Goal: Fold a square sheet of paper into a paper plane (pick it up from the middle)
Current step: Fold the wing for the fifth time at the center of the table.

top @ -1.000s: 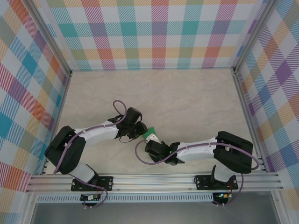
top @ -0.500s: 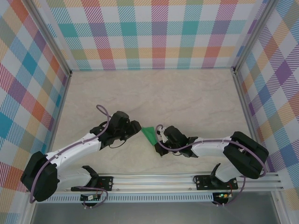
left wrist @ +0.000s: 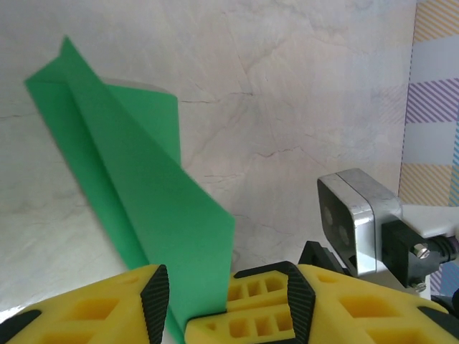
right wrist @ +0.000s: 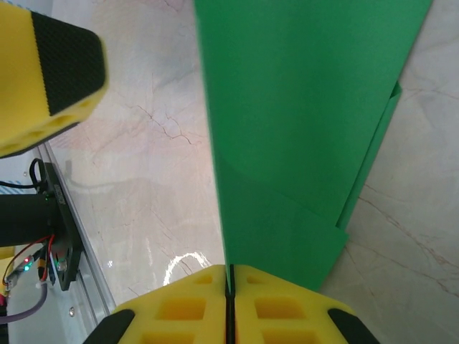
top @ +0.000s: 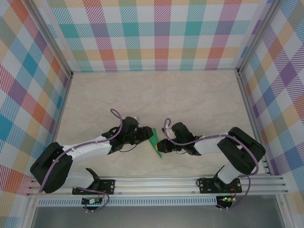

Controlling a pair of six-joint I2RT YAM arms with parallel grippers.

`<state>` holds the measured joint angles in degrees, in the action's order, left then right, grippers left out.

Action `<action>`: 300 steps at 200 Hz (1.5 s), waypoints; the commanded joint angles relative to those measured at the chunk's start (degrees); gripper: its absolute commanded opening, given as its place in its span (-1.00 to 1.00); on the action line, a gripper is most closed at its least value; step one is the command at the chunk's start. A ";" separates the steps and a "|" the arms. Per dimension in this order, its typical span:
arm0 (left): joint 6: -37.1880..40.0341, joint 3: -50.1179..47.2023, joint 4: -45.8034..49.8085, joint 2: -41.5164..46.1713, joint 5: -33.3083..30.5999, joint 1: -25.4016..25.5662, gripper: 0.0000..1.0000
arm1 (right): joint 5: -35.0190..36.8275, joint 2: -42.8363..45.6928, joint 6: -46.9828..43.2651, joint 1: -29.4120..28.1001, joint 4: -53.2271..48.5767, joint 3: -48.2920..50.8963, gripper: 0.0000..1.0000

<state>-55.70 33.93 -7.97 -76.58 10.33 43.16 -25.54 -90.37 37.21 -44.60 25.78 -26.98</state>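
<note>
From above, you see the paper plane [top: 156, 139] as a small green sliver near the front of the surface [top: 190, 99]. It sits between the left pincer [top: 146, 135] and the right pincer [top: 163, 144], which meet almost tip to tip. That view is too small to show you how either pair of jaws stands.

Your left wrist camera shows the shape. The paper plane [left wrist: 143, 193] is a folded dart with a long crease, and its point aims up and to the left over the marbled surface. The wide end runs down into the left pincer [left wrist: 226, 278], whose fingers [left wrist: 93, 308] are spread, with a clear gap between the black pads. The right arm's wrist camera [left wrist: 355, 218] sits just to the side.

Your right wrist camera shows the grip. The right pincer [right wrist: 229, 278] is pressed together, pinching the paper plane [right wrist: 301, 107] at its edge, with the green sheet rising from the seam between the fingers. One finger of the left pincer [right wrist: 50, 79] shows in the upper left corner, apart from the paper. You cannot tell whether the nose touches the surface.
</note>
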 commanded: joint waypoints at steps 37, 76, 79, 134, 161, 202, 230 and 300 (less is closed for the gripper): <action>0.53 0.08 -11.70 -6.52 0.92 1.40 0.02 | -3.52 -4.47 4.59 0.92 6.67 1.27 -0.80; 0.61 -0.35 -14.04 -9.18 0.24 1.42 0.03 | -2.43 -5.67 6.39 1.16 8.01 1.89 -0.81; 0.59 -0.65 -14.40 -9.21 0.30 1.48 0.03 | -2.41 -5.74 6.58 1.18 8.39 2.04 -0.81; 1.01 -4.15 -16.97 -4.04 -2.15 1.68 0.17 | -2.17 -5.62 10.58 1.55 13.49 3.87 -0.84; 1.55 -5.99 -15.51 -0.60 -4.22 1.73 0.17 | -2.45 -5.56 12.66 2.05 14.24 4.04 -0.83; 2.11 -5.70 -16.51 -1.73 -2.69 1.76 0.16 | -3.49 -7.56 17.62 3.18 17.53 4.77 -0.80; 2.15 -4.87 -17.83 -3.69 -1.87 1.78 0.16 | -4.86 -9.73 20.47 3.71 19.66 4.82 -0.79; 1.76 -2.54 -21.91 -8.92 0.44 1.78 0.15 | -5.80 -11.29 22.11 4.78 18.52 4.75 -0.77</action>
<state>-54.59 29.54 -25.98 -84.09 9.63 43.86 -31.62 -99.72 58.96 -40.14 45.36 -22.63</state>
